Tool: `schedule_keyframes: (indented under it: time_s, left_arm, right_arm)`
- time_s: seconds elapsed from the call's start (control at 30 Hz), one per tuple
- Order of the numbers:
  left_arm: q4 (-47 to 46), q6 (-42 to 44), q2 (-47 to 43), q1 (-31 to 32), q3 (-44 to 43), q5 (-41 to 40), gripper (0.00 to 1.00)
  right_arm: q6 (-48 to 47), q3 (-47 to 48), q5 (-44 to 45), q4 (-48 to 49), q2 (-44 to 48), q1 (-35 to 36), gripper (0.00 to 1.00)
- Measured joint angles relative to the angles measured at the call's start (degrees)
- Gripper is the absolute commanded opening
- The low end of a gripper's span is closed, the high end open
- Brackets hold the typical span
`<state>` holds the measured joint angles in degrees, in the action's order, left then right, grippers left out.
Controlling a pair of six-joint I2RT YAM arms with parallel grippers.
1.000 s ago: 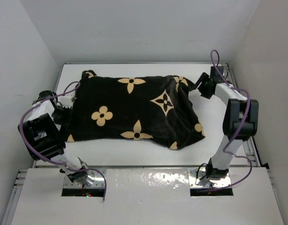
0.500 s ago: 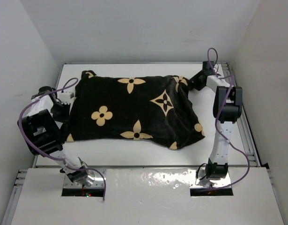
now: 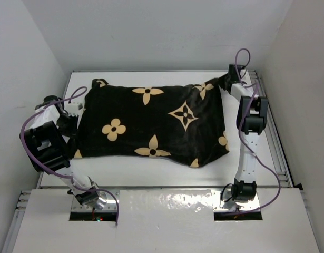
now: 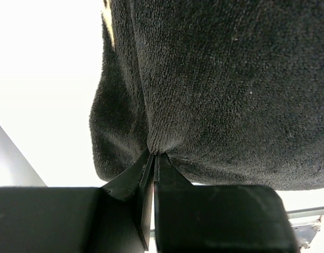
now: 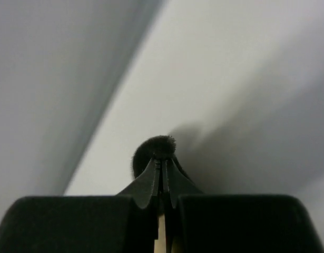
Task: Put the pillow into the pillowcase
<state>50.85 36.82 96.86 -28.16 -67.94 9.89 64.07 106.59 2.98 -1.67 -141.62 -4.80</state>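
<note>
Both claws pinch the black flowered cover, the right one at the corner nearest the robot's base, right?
Not quite: the right gripper pinches the pillowcase at its far right corner, as the top view shows. The left gripper does pinch it too.

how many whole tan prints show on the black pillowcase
4 prints on the pillowcase: one near the far edge, one right of centre, one left of centre, one by the near edge. Partial ones sit at the edges; more may be hidden underneath.

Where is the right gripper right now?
The right gripper is at the far right of the table in the top view, pinching the far right corner of the pillowcase.
</note>
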Motion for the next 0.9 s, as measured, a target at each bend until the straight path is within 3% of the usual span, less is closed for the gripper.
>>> schedule_keyframes:
  time_s: [0.07,0.1,0.13,0.2,0.27,0.47,0.57,0.7,0.83,0.87,0.9]
  left_arm:
    - [-0.04,-0.02,0.02,0.07,0.02,-0.26,0.00]
    - [-0.02,-0.02,0.02,0.09,0.02,-0.35,0.00]
    - [-0.04,-0.04,0.11,0.11,0.02,-0.35,0.00]
    - [-0.09,-0.26,0.42,0.11,0.02,-0.33,0.00]
    - [-0.20,-0.37,0.96,0.11,0.02,-0.26,0.00]
    - [-0.28,-0.70,1.42,0.11,0.02,0.11,0.00]
    - [-0.39,-0.70,1.42,0.11,0.02,0.31,0.00]
    - [-0.79,-0.87,1.42,0.11,0.13,0.96,0.00]
    - [-1.29,-1.09,1.42,0.11,0.15,1.95,0.00]
    - [-1.40,-1.09,1.42,0.11,0.15,2.16,0.00]
    - [-1.51,-1.09,1.42,0.11,0.15,2.32,0.01]
  right_arm:
    - [-0.63,4.70,1.11,2.80,-1.81,-0.07,0.00]
    - [-0.92,6.32,1.44,4.00,-2.16,-0.09,0.08]
    - [-1.14,7.85,1.77,4.98,-2.29,-0.15,0.47]
    - [-1.38,9.60,2.56,7.69,-2.23,-0.33,0.67]
    - [-1.55,9.16,2.78,10.38,-1.68,-0.37,0.98]
    - [-2.58,-4.22,1.88,10.64,3.02,-1.53,0.99]
    - [-4.87,-15.54,0.79,8.63,9.14,-3.13,0.99]
    - [-14.10,-29.31,1.70,1.66,24.76,-4.26,0.99]
    - [-21.99,-43.10,5.46,-2.89,44.44,0.04,0.96]
    - [-23.12,-47.34,6.16,-3.02,49.66,1.60,0.86]
    - [-24.00,-51.01,5.75,-3.82,53.99,3.21,0.34]
